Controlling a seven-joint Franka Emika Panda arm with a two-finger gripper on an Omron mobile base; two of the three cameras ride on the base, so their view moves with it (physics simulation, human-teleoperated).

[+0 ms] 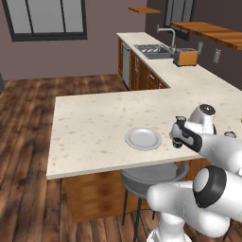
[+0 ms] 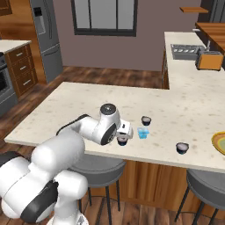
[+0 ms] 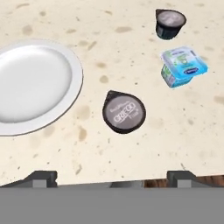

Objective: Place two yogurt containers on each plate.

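Observation:
My gripper [image 3: 112,178] is open and hangs just above a dark yogurt container [image 3: 124,112] with a pale printed lid, which stands on the counter beside the pale grey plate [image 3: 30,85]. The plate holds nothing. Past that cup stand a light blue container [image 3: 183,66] and another dark one [image 3: 170,22]. From the right base view the gripper [image 2: 124,134] is over the near cup [image 2: 122,140], with the blue cup [image 2: 143,132] and a dark cup [image 2: 146,120] behind it, a third dark cup [image 2: 182,148] further right, and the yellow plate [image 2: 219,143] at the frame edge. The grey plate [image 1: 143,138] lies left of the gripper [image 1: 177,140].
The cups stand near the front edge of the pale island counter [image 2: 88,110], with grey stools [image 2: 94,167] tucked below it. A sink [image 1: 152,49] and an orange toaster [image 1: 186,57] are on the far counter run.

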